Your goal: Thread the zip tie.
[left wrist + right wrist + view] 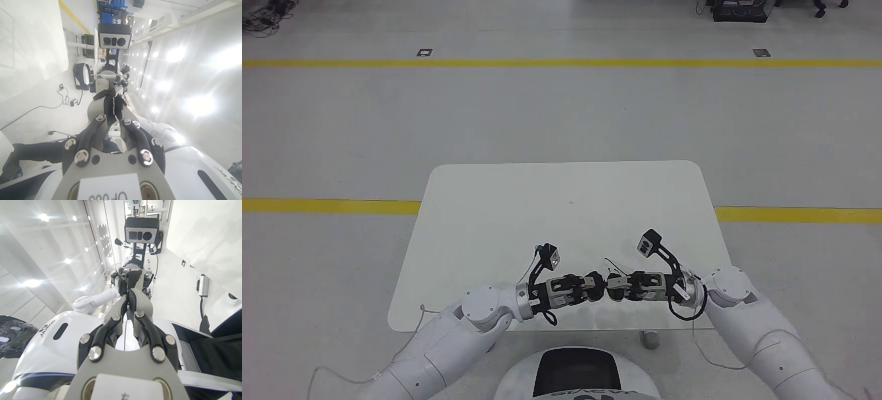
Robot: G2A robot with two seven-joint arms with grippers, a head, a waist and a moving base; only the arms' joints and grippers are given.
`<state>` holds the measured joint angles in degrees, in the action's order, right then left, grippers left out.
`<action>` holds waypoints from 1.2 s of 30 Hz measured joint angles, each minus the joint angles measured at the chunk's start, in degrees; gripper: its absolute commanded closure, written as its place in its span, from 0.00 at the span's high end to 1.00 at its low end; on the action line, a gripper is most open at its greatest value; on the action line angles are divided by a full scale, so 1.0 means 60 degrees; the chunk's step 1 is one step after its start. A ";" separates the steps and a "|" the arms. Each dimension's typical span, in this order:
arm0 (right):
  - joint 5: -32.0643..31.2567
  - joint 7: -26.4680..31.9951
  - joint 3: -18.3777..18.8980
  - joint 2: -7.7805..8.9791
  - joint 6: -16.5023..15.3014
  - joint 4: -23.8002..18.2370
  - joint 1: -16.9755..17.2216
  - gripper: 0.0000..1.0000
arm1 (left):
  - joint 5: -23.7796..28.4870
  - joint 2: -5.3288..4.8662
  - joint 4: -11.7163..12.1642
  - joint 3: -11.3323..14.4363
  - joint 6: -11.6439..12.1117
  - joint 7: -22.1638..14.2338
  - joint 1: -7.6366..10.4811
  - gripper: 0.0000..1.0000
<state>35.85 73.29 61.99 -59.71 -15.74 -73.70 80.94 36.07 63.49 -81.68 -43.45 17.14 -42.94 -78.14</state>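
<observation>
Low in the centre of the top view, the two arms meet tip to tip above the near edge of the white rounded rectangular table (562, 200). The left gripper (594, 285) and the right gripper (630, 284) face each other and are almost touching.

In the right wrist view, the right gripper (128, 298) sits at mid-frame with its jaws closed. A thin black plastic zip tie (124, 336) is pinched between them, and its strap runs as a narrow dark line from the fingertips back toward the lower centre of the frame. A small pale piece lies in the pinch. It may be the tie's head, but it is too small to tell.

In the left wrist view, the left gripper (113, 96) is at the centre of the frame. Its black fabric-covered fingers (108, 109) are drawn together at the tips, with only a sliver of light between them lower down. I cannot make out whether those tips grip the tie's other end. The right gripper's grey body stands directly beyond them.

Two yellow tape lines (542, 63) cross the pale floor in the upper half of the top view.
</observation>
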 measured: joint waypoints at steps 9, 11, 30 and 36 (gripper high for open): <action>0.0035 -0.0009 -0.0022 -0.0009 -0.0013 0.0031 -0.0022 0.00 | 0.0009 0.0011 0.0039 0.0019 -0.0001 -0.0015 0.0018 0.00; 0.0045 -0.0022 -0.0023 -0.0011 -0.0019 0.0038 -0.0023 0.00 | 0.0006 0.0013 0.0047 0.0022 0.0003 -0.0019 0.0023 0.00; 0.0387 -0.0545 0.0603 0.0115 0.0210 -0.0286 0.0369 1.00 | -0.0031 -0.0060 0.0013 -0.0221 0.0372 0.0049 -0.0143 0.00; 0.0405 -0.0559 0.0600 0.0114 0.0249 -0.0297 0.0374 1.00 | 0.0001 -0.0071 -0.0035 -0.0260 0.0391 -0.0037 -0.0154 0.00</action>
<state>38.28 69.94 65.59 -59.03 -14.25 -75.48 83.18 36.07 63.07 -81.89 -45.00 19.48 -43.16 -79.07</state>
